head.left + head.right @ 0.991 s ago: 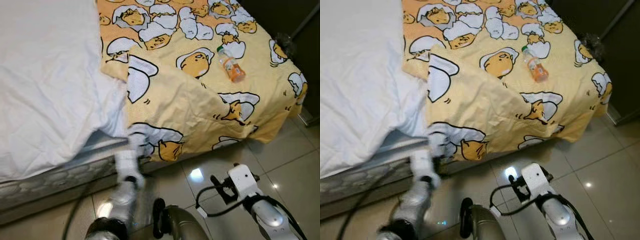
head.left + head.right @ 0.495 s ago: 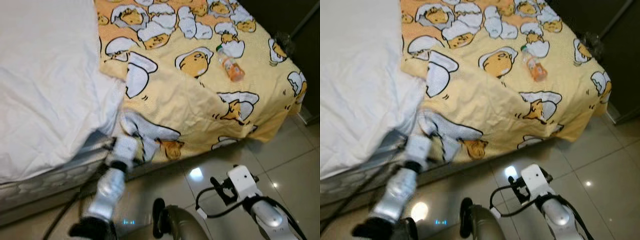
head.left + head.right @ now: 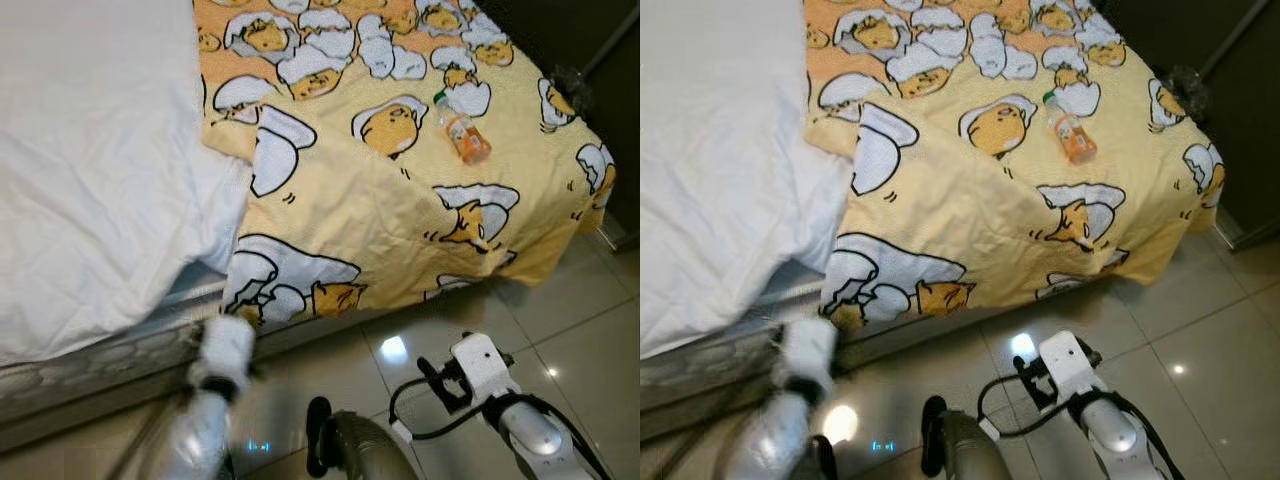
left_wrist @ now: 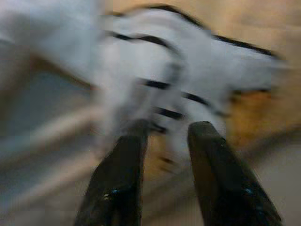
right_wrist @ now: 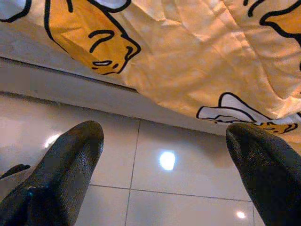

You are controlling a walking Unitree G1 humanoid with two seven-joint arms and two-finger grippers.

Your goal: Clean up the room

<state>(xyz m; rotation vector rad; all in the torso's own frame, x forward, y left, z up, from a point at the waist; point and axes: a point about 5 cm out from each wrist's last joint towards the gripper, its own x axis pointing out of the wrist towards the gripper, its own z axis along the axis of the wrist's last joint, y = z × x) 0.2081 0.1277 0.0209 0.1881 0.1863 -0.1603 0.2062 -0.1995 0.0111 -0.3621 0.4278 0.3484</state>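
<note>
A yellow blanket (image 3: 380,210) printed with cartoon eggs covers the bed, and its lower corner (image 3: 270,285) hangs over the bed's side. My left gripper (image 4: 167,134) is just below that corner, blurred by motion; its fingers are a little apart with nothing between them. My left arm (image 3: 225,350) reaches up from the floor side. An orange drink bottle (image 3: 462,130) lies on the blanket toward the far right. Low over the tiles by the bed's side, my right gripper (image 5: 164,136) stands wide open and empty.
A white duvet (image 3: 90,170) lies heaped on the bed's left half, overhanging the mattress edge (image 3: 100,365). A dark fuzzy object (image 3: 568,85) sits at the bed's far right corner, beside a dark wall. Glossy floor tiles (image 3: 560,300) run along the bed.
My left gripper drew the blanket's corner to the left, then rose. The corner now hangs spread flat down the bed's side. The right arm has hardly moved.
</note>
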